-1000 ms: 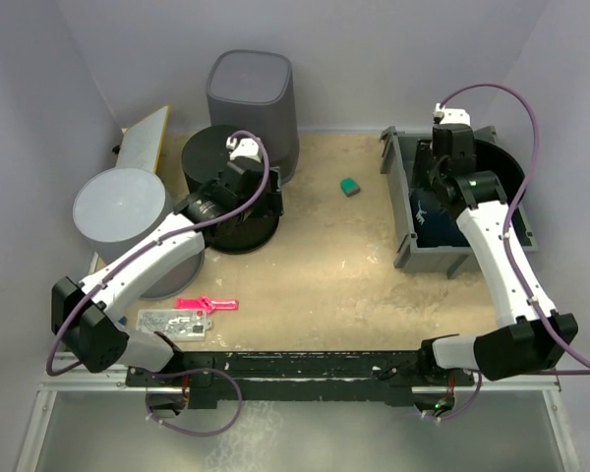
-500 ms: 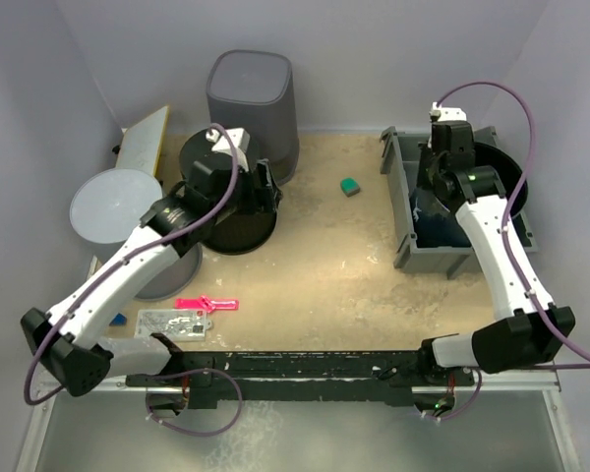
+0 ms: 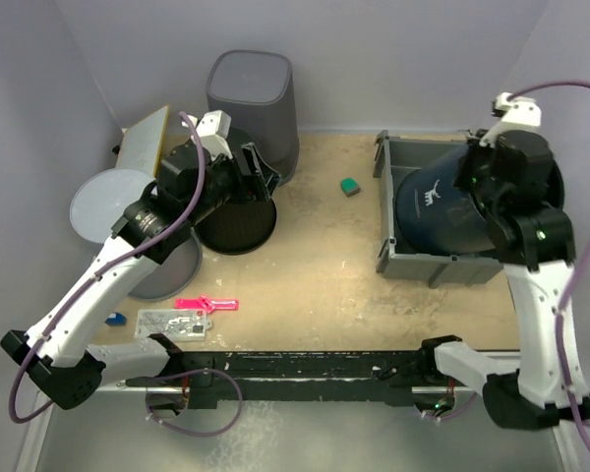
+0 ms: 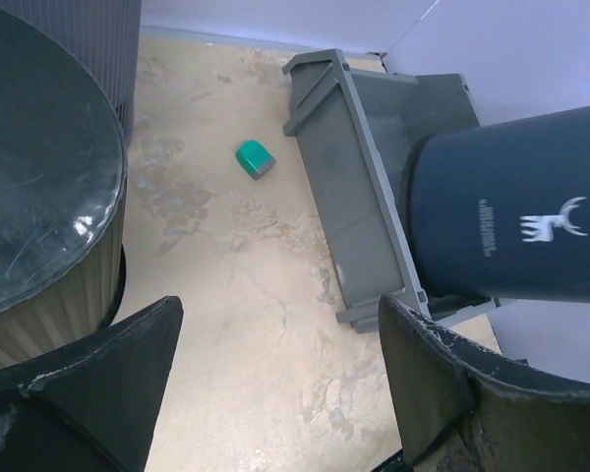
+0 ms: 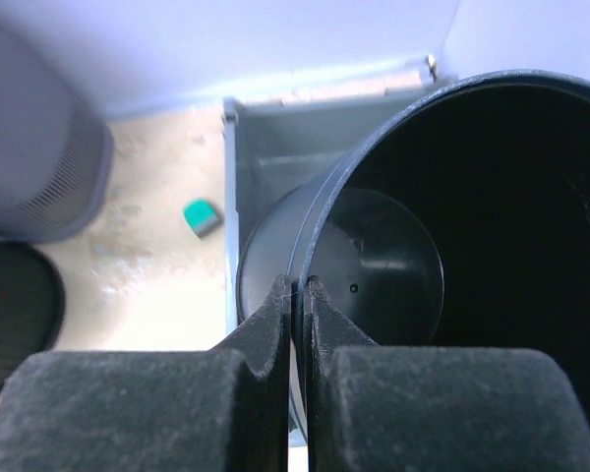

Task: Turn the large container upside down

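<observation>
- Our right gripper (image 5: 297, 295) clamps the container (image 3: 433, 202) by its rim, wall between the jaws.
- Our left wrist view and the top external view show its deer mark (image 4: 548, 218); left gripper (image 4: 280, 320) gapes.

Navy large container (image 4: 511, 211): smooth, slight sheen, white printed deer mark, inside dark and smooth. grey bin (image 4: 359, 197): matt moulded plastic. bench (image 3: 315, 265): sandy, mottled, worn-looking. black tub (image 4: 39, 187): glossy scratched top, ribbed sides. right end effector (image 5: 297, 287): matt black foam-like pads.
</observation>
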You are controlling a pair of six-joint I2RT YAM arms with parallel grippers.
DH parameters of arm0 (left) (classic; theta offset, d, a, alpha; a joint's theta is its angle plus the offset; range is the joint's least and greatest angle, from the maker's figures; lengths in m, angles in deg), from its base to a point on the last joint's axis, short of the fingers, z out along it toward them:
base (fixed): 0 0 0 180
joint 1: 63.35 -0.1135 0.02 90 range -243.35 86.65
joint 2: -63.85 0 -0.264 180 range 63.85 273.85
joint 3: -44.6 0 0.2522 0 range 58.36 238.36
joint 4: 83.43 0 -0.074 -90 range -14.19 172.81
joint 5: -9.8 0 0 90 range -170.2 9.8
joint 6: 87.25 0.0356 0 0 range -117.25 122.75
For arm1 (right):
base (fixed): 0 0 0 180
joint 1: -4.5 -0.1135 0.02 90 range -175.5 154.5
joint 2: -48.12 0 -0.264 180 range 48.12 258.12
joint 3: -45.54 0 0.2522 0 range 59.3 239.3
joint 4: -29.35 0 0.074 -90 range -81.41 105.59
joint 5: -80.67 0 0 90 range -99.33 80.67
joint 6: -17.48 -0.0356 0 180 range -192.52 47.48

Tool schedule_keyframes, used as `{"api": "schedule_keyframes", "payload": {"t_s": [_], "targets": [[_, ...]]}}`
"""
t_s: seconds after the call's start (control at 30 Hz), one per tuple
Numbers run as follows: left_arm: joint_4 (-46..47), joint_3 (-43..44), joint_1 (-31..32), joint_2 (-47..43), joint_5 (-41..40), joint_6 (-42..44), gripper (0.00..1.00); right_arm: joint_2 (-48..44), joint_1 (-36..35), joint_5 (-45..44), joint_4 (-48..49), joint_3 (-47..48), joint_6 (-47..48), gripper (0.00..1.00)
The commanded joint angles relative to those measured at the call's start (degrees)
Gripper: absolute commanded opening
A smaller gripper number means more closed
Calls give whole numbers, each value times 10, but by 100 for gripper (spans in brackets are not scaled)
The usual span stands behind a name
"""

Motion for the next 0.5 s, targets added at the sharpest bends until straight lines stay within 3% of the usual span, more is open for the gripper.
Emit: {"api": "schedule_keyframes", "payload": {"t_s": [0.0,0.47], "targets": [[32,8,2,7,22,-9,78,-63,-4,27,129,55,17,0],[35,0,4,-3,20,-10,78,-128,-4,236,225,66,19,0]]}}
